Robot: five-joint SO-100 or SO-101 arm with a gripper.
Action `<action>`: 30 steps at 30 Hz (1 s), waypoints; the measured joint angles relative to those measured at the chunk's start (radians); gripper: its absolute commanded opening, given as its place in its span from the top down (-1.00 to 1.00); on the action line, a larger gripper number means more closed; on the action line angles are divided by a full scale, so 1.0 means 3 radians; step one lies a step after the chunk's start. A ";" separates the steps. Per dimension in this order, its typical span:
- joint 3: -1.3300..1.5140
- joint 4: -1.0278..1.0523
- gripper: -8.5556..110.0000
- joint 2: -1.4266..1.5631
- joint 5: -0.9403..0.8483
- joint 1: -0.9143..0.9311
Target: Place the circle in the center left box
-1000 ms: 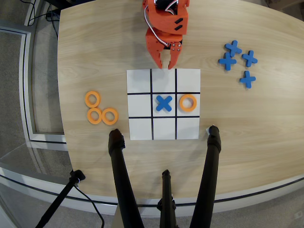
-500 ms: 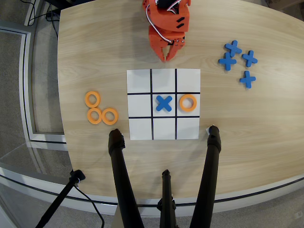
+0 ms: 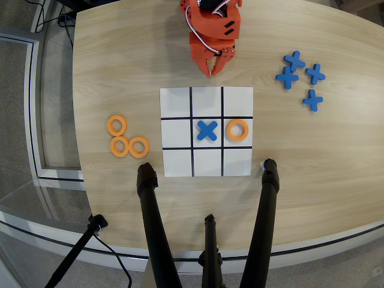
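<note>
Since a second ago the orange arm has drawn back toward the top edge of the overhead view: its claw [image 3: 213, 70], which then hung with its tips right at the top border of the paper grid [image 3: 206, 96], now sits clear of the sheet over bare table [image 3: 120, 72], above the top middle cell. Over the last half second it has barely shifted. Its two fingers meet at a point with almost no gap between them, and it has hold of nothing.

Nothing else has changed place. One circle [image 3: 237, 129] lies flat inside the center left box [image 3: 237, 120], the middle-row cell at the right end of the grid as this view shows it; the ring sits well within the black lines, touching none of them. Beside it, in the middle cell, rests a blue cross [image 3: 207, 130]. All other cells are white.

Left of the grid three more orange rings [image 3: 128, 136] cluster on the wood, two of them touching along the lower row and one just above. At upper right four spare blue crosses [image 3: 302, 78] lie loosely grouped, well apart from the sheet
</note>
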 measured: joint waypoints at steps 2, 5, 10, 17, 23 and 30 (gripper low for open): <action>0.0000 0.0000 0.85 0.0000 0.0000 0.0000; 0.0000 0.0000 0.85 0.0000 0.0000 0.0000; 0.0000 0.0000 0.85 0.0000 0.0000 0.0220; 0.0000 0.0005 0.85 0.0010 -0.0005 0.1667; 0.0000 0.0036 0.85 0.0046 0.0005 0.3262; 0.0000 0.0036 0.85 0.0046 0.0005 0.5481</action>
